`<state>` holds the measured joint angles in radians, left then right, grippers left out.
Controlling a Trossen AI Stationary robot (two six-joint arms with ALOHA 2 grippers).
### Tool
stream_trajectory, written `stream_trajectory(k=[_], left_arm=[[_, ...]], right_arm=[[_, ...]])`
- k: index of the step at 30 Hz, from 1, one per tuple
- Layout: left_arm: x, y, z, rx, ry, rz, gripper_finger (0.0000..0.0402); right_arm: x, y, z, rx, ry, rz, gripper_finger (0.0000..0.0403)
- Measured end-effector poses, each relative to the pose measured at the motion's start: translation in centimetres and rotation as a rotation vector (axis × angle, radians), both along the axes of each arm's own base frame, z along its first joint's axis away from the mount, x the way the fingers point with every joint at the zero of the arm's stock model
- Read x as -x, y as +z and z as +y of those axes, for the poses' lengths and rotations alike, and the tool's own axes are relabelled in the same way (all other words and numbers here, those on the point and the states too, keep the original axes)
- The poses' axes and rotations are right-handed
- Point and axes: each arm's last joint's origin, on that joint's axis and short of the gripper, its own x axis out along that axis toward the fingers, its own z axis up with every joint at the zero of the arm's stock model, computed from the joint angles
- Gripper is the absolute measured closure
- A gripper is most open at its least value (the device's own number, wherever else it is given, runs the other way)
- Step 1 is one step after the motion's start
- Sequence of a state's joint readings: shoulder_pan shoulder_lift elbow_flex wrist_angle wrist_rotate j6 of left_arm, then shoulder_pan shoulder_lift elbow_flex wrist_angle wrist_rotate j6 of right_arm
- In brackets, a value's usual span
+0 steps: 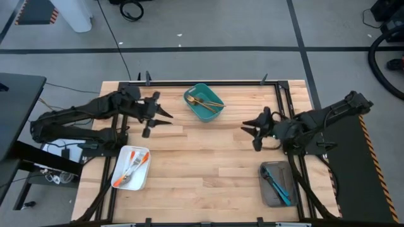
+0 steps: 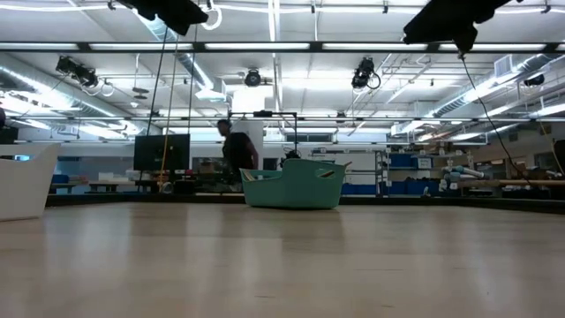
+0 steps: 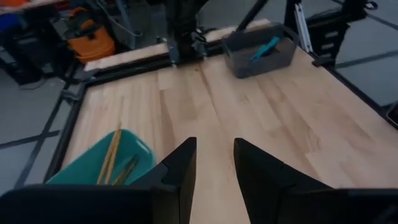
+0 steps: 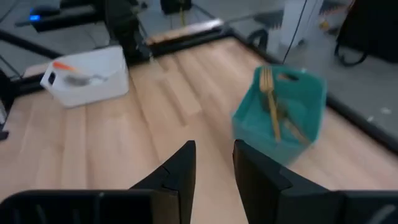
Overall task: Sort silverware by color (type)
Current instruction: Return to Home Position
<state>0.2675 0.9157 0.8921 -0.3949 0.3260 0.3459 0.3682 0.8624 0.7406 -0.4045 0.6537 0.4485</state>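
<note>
Wooden table [image 1: 208,161], silverware [image 1: 206,101] in teal bin [image 2: 291,187], white tray [image 1: 142,180], grey tray [image 1: 273,198]

You'll see gold forks [image 1: 206,102] lying slanted in the teal bin [image 1: 192,109], orange-handled forks [image 1: 134,166] piled in the white tray [image 1: 141,180], and blue-handled pieces [image 1: 276,185] lying lengthwise in the grey tray [image 1: 270,197].

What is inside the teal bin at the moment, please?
Gold silverware lies inside the bin, at least one piece a fork. The pieces overlap, so their count and anything beneath them cannot be seen. No orange or blue handles show there.
</note>
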Motion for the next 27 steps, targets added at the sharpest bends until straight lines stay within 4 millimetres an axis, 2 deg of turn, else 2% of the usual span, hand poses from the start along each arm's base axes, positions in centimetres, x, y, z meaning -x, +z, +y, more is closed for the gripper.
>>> stream_trajectory(k=[7, 10, 16, 22, 27], left_arm=[[1.7, 0.7, 0.1, 0.015, 0.038, -0.019, 0.0286], [2.5, -0.2, -0.2, 0.026, 0.044, -0.028, 0.0286], [4.8, -4.3, -0.6, 0.069, 0.107, -0.089, 0.0286], [7.2, -6.4, -1.0, 0.109, 0.164, -0.247, 0.0286], [8.8, -7.5, -1.3, 0.132, 0.24, -0.333, 0.0286]], right_arm=[[2.4, 1.8, -1.8, 0.062, -0.022, -0.07, 0.0289], [3.4, 1.9, -2.4, 0.073, -0.03, -0.101, 0.0289], [5.2, 0.0, -3.3, 0.057, -0.054, -0.16, 0.0289], [6.6, -1.9, -4.0, 0.054, -0.066, -0.254, 0.0289], [7.7, -2.7, -4.5, 0.056, -0.077, -0.324, 0.0293]])
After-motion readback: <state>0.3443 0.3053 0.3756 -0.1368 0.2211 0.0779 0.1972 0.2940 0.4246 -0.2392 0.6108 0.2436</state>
